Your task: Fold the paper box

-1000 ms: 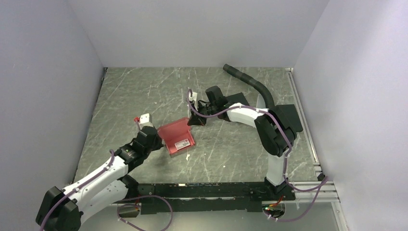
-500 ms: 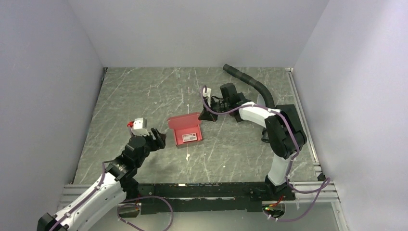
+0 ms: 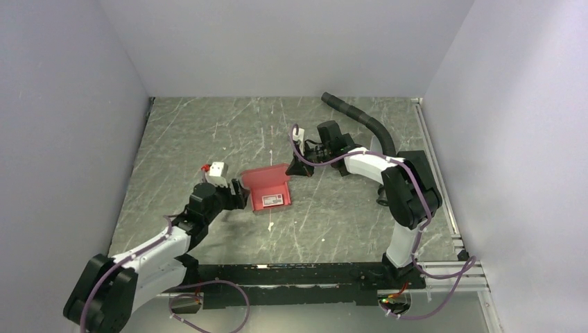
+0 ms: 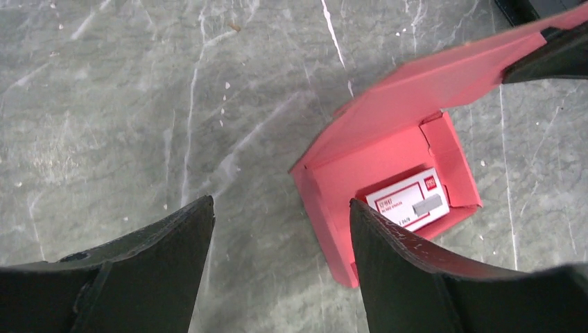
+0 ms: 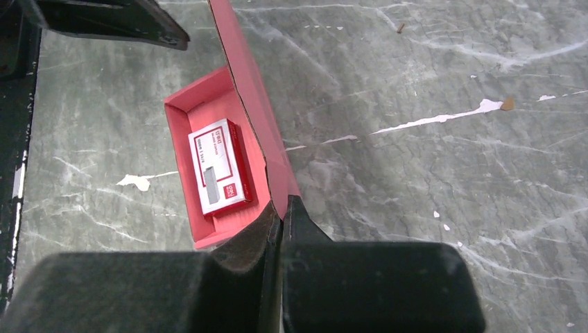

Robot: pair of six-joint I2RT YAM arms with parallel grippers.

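Table: the grey stone-look table top lies under both pincers; a pushed box may slide on it.
Box: the thin red-pink cardboard paper box sits between the pincers, its lid slanting up.
Left pincer: the left pincer is wide open, holding nothing, the box just ahead. Going in crooked may squash a wall.
Right pincer: the right pincer is closed tight on the lid's edge. A hard pull may tear it.
Packet: the small red-and-white packet lies inside the box; it may fall out if the box tips.
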